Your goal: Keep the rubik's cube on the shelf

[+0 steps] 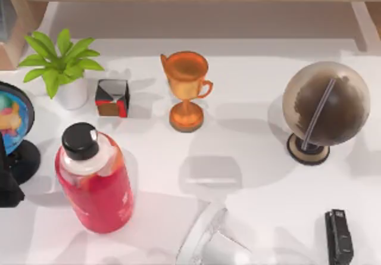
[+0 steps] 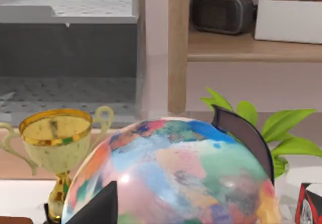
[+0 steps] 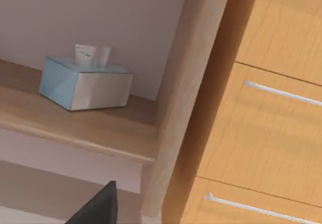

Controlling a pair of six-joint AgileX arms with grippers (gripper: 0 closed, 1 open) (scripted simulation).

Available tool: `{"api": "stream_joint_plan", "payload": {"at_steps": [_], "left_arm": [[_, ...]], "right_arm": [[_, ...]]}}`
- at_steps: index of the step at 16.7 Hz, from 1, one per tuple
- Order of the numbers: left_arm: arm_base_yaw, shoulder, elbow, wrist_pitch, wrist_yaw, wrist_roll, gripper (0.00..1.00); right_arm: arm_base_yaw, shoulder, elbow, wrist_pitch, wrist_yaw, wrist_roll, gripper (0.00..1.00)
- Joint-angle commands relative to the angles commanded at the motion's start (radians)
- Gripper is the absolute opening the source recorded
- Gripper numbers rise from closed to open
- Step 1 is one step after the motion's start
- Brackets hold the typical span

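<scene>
The left pincer (image 2: 100, 209) hangs just beside the coloured globe (image 2: 171, 178) at the worktop's (image 1: 250, 152) left edge. The right pincer (image 3: 98, 206) faces a tissue box (image 3: 85, 83) standing on the shelf (image 3: 75, 123); I cannot tell whether either is wide or narrow. The shelf runs along the worktop's far side, beyond the plant (image 1: 59, 59), black-and-red cube (image 1: 112, 97), trophy (image 1: 187, 89) and brown globe (image 1: 324, 107).
</scene>
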State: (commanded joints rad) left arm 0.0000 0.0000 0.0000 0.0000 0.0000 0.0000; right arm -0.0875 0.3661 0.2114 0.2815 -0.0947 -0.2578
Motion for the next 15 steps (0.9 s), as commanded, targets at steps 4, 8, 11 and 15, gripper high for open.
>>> {"api": "stream_joint_plan", "payload": {"at_steps": [4, 8, 11, 15], "left_arm": [[0.0, 0.0, 0.0, 0.0, 0.0, 0.0, 1.0], [0.0, 0.0, 0.0, 0.0, 0.0, 0.0, 1.0], [0.0, 0.0, 0.0, 0.0, 0.0, 0.0, 1.0], [0.0, 0.0, 0.0, 0.0, 0.0, 0.0, 1.0]], "right_arm": [[-0.078, 0.399, 0.189, 0.229, -0.08, -0.251, 1.0], [-0.166, 0.867, 0.399, 0.464, -0.164, -0.545, 1.0], [-0.231, 1.21, 0.557, 0.63, -0.222, -0.774, 1.0], [-0.306, 1.598, 0.735, 0.804, -0.283, -1.046, 1.0]]}}
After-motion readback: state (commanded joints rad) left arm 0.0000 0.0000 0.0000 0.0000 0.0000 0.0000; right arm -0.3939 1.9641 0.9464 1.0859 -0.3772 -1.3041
